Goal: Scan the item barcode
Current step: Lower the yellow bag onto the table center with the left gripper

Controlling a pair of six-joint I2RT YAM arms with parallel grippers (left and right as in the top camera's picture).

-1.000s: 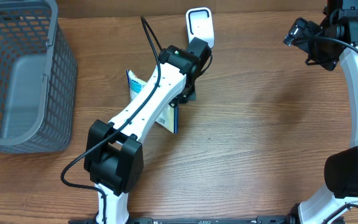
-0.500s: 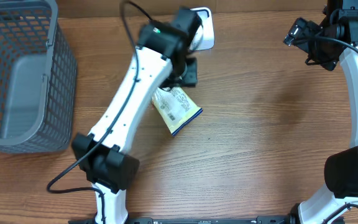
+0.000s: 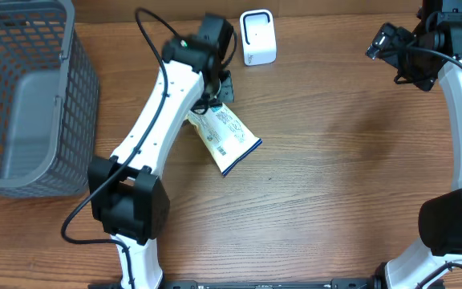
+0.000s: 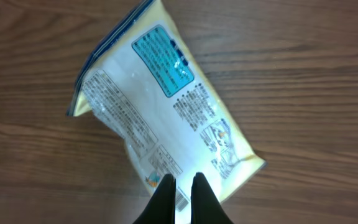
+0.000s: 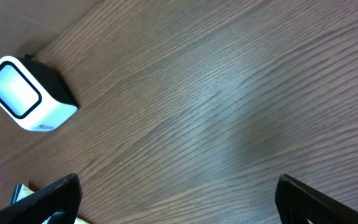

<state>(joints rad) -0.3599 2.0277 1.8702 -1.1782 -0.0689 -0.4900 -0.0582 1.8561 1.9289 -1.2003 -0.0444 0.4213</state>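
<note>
Open the left pincer (image 4: 182, 186), pressed fully shut over one end of the snack pouch (image 4: 166, 106) with no clear hold on it, then take that end squarely, lift, and turn the printed back toward the white scanner (image 3: 257, 36) nearby. Mind the pouch lying flat and slanted on the worktop (image 3: 335, 185), partly under a left arm (image 3: 163, 112) stretched long toward the far edge, wrist tipped down. Leave the right pincer (image 5: 178, 183) spread wide and empty, well apart.
</note>
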